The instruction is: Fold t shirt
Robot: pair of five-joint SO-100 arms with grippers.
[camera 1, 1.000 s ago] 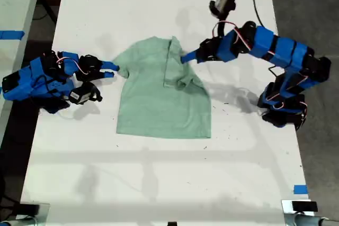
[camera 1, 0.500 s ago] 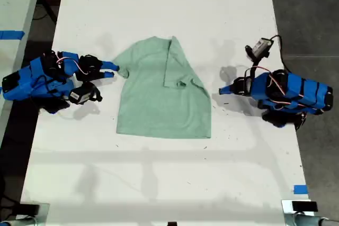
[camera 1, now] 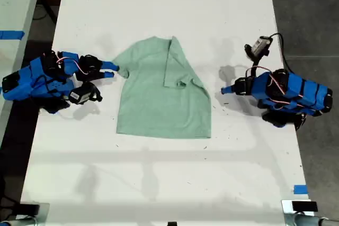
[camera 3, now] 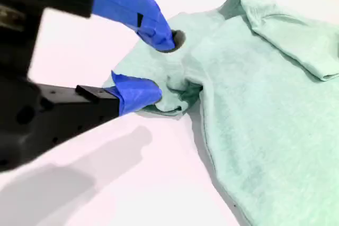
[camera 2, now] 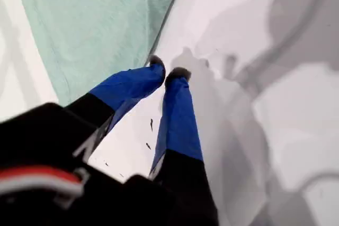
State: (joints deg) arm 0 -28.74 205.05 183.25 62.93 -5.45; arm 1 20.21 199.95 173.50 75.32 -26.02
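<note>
Exterior view: my first gripper (camera 1: 223, 90), fingers nearly together and empty, is sitting withdrawn rightward after folding one sleeve; my second gripper (camera 3: 159, 70) is straddling the t shirt (camera 1: 159, 96)'s left sleeve, fingers apart.

No readable text, label or number in any view.

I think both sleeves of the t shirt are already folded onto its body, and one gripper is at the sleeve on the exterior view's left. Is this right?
Not quite. Only one sleeve of the t shirt is folded onto its body, the one toward the exterior view's right. The other still lies spread out, with my second gripper around its edge, as the second wrist view shows.
</note>
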